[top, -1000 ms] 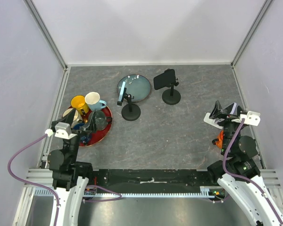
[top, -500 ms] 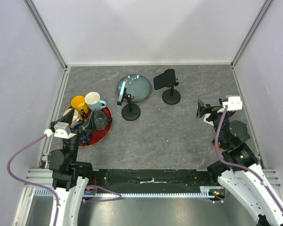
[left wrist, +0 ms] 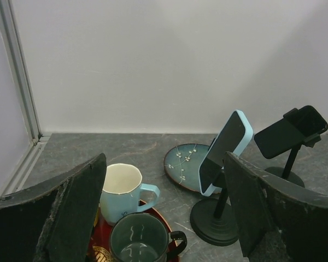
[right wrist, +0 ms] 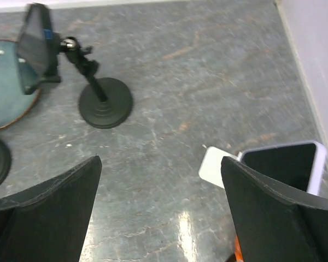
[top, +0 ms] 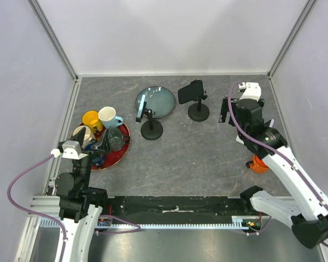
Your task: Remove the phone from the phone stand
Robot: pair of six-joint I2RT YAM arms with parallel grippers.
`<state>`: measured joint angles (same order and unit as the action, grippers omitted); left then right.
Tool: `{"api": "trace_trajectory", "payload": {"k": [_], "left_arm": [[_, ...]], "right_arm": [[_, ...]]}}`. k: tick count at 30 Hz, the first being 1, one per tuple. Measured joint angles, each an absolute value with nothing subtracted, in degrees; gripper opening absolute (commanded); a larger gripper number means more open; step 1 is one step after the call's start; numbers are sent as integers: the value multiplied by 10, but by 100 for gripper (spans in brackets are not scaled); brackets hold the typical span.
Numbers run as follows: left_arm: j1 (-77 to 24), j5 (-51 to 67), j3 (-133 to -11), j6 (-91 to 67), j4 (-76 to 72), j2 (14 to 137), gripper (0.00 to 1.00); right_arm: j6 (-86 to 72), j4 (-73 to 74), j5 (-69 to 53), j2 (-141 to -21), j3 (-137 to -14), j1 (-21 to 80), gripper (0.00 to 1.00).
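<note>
Two black phone stands are set up at the back middle of the table. The left stand (top: pixel 152 130) holds a light-blue-cased phone (top: pixel 140 107), tilted, also seen in the left wrist view as the phone (left wrist: pixel 224 150). The right stand (top: pixel 198 112) carries a black phone (top: pixel 190 91), which the right wrist view shows as a dark phone (right wrist: pixel 35 46) above its round base (right wrist: pixel 105 102). My right gripper (top: pixel 226 111) hangs open just right of that stand, empty (right wrist: pixel 161 164). Over the red tray, my left gripper (top: pixel 98 148) is open and empty (left wrist: pixel 164 164).
A red tray (top: pixel 120 155) at the left holds several mugs, including a pale blue one (left wrist: pixel 120 191) and a dark one (left wrist: pixel 139 240). A teal plate (top: pixel 158 101) lies behind the left stand. A lavender-cased phone (right wrist: pixel 281 164) and an orange object (top: pixel 257 164) sit at the right.
My right arm has swung from the near right side toward the back, bringing its open gripper up beside the black phone's stand. The left arm has stayed put.
</note>
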<state>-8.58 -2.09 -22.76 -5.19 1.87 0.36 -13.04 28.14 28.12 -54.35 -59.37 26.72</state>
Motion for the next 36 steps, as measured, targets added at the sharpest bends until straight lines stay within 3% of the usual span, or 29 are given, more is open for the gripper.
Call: {"api": "trace_trajectory", "payload": {"k": [3,12,17,22,31,36], "left_arm": [[-94,-27,-232,-52,27,4,93],[-112,-34,-241,-52,44,3,93],[-139,-41,-245,-52,49,3,93],[-161,-44,-248,-52,59,3,93],[-170,-46,-252,-51,72,3,93],[-173,-48,-252,-50,72,3,92]], "right_arm": [[-169,349,321,-588,-641,250,98],[-229,459,352,-620,-681,62,95],[-255,474,312,-656,-681,-15,83],[-268,473,248,-696,-679,-63,81],[-277,454,157,-721,-643,-104,67],[-276,445,150,-719,-623,-104,54]]}}
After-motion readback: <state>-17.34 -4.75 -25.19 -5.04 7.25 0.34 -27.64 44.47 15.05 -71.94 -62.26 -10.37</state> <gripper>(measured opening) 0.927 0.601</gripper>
